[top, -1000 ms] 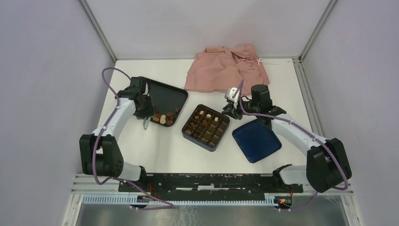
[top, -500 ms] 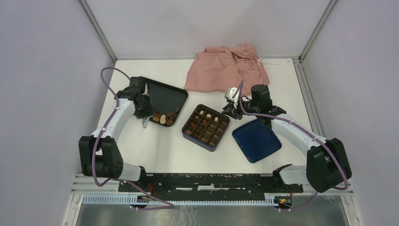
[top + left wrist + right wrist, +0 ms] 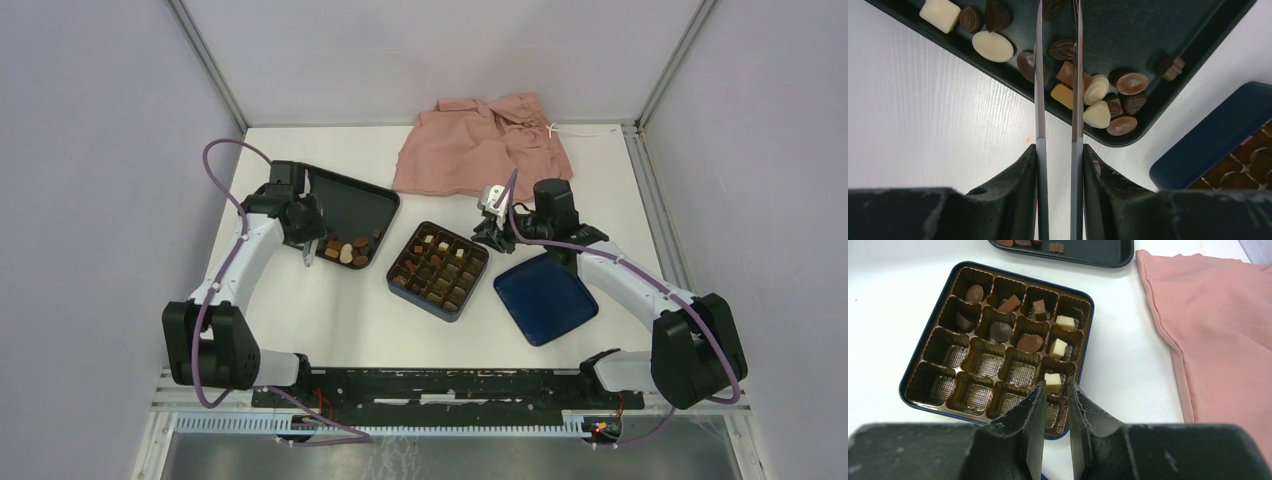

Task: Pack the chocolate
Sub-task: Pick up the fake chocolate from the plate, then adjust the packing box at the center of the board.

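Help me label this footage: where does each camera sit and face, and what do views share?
Top external: above and behind the arms, facing down at the table; both arms show whole.
Left wrist: on the left arm, looking along the left gripper at the black tray of chocolate; two fingers show.
Right wrist: on the right arm, looking past the right gripper into the blue box; two fingers show.
Shared: all three see tray and box.

Chocolate (image 3: 1096, 90): small dark brown, tan and cream pieces, loosely heaped in black tray (image 3: 1148, 30), upper centre of left wrist view. Further pieces seated singly in box (image 3: 942, 385) cells, centre of right wrist view.
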You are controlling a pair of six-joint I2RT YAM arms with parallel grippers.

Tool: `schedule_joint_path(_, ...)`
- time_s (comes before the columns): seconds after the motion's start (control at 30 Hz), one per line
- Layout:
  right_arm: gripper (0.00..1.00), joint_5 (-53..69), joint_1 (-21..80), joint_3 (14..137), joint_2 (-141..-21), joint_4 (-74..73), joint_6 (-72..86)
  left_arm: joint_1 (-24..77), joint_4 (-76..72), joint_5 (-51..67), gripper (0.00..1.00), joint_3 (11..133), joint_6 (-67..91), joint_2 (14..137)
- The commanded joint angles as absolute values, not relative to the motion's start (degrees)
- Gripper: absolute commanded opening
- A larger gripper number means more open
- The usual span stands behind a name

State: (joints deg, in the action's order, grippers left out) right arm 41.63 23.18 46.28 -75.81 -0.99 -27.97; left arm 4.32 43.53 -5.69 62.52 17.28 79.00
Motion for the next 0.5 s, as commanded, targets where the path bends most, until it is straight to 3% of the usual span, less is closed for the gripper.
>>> schedule_joint_path(0.0,0.28,43.25,23.10,48.69,-75.95,0.09,-28.74,4.24,38.64,-1.41,0.04,62.86,19.17,72.94)
schedule_joint_path(0.33,0.28,42.50,22.99,48.96,-76.20,0.16,-29.34,6.26,29.90,23.37,0.03,53.72,23.01,58.50)
schedule_joint_path(0.47,0.29,42.11,22.63,49.04,-76.47,0.11,-29.44,11.11,23.97,27.94,0.03,48.39,26.94,52.07)
